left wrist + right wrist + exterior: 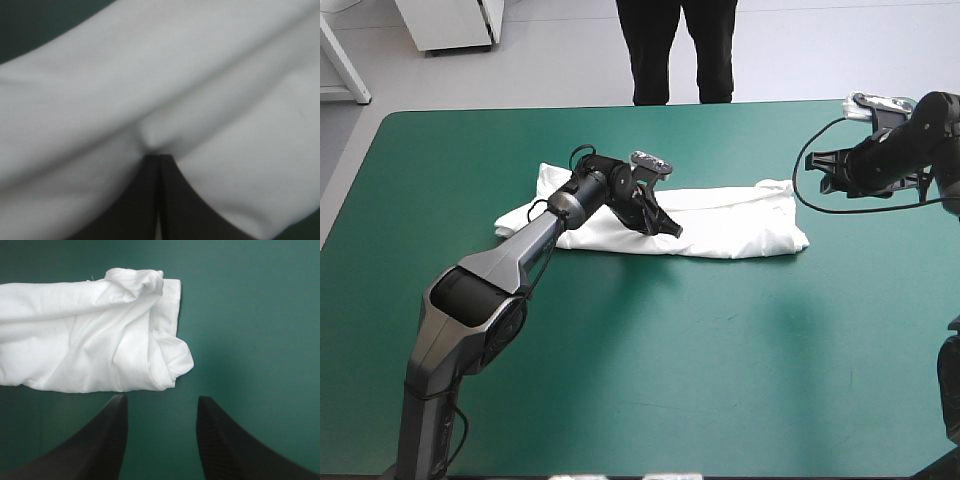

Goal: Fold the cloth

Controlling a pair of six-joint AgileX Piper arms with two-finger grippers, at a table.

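The white T-shirt lies on the table as a long folded band running left to right, its right end bunched. My left gripper sits low on the band's middle, near its front edge. In the left wrist view the T-shirt fills the picture, and the left gripper is shut with a pucker of cloth pinched at its tips. My right gripper hovers open just off the shirt's right end. In the right wrist view the right gripper holds nothing, and the rumpled end of the T-shirt lies a little ahead of it.
The teal-green cover stretches bare from the shirt to the table's near edge. The far edge runs a short way behind the shirt.
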